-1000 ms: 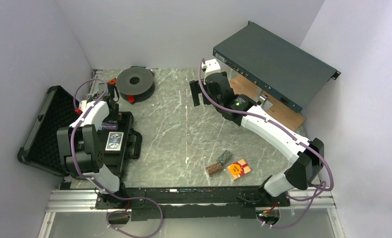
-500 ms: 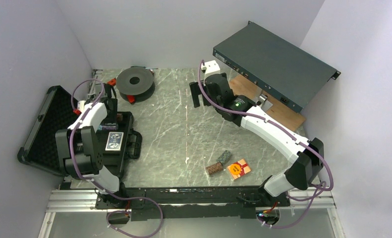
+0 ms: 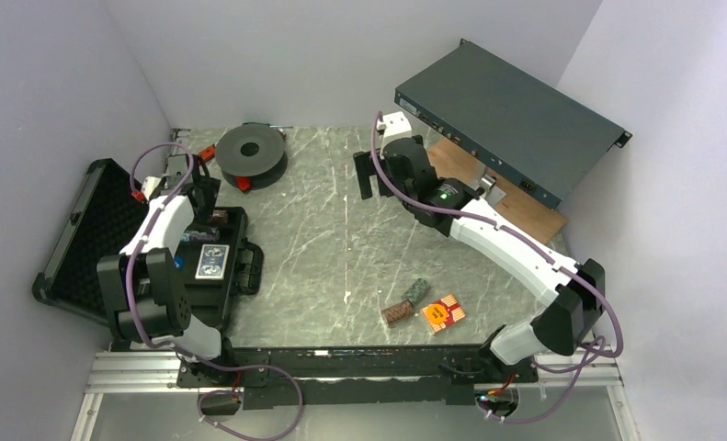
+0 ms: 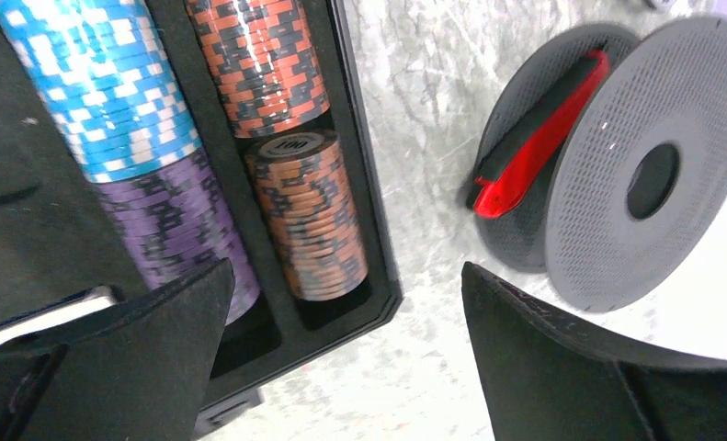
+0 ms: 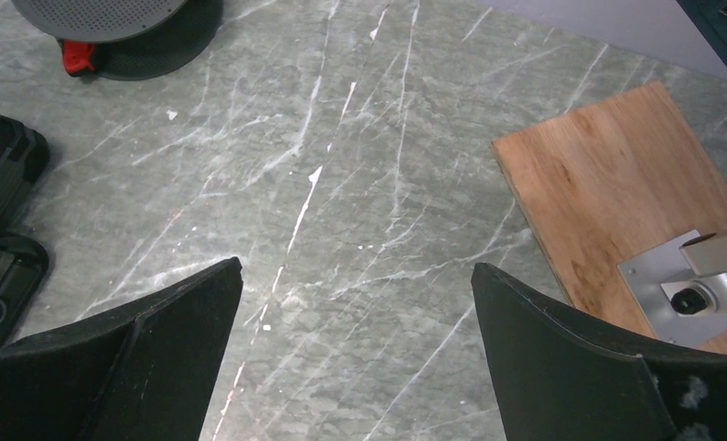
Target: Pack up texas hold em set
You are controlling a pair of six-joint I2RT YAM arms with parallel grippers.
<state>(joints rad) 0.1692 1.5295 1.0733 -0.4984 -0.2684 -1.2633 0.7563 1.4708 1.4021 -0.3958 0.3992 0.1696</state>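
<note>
Your left gripper [image 4: 346, 312] has spread its jaws wide and pulled back over the briefcase [image 3: 62, 230], with the slotted chip stack [image 4: 309, 216] lying in the foam. The right gripper [image 5: 356, 276] hangs wide and empty over the marble table [image 3: 323, 239], whose middle is open. A loose brown stack [image 3: 397, 313], a green stack [image 3: 418, 291] and a card deck [image 3: 443, 312] lie near its front edge. The spool [image 3: 252, 152] sits just beyond the case's far corner.

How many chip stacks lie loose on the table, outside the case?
2. A brown stack lies just left of the red card deck; a greenish stack lies right behind the brown one, farther from the arms' bases. Others may be hidden.
</note>
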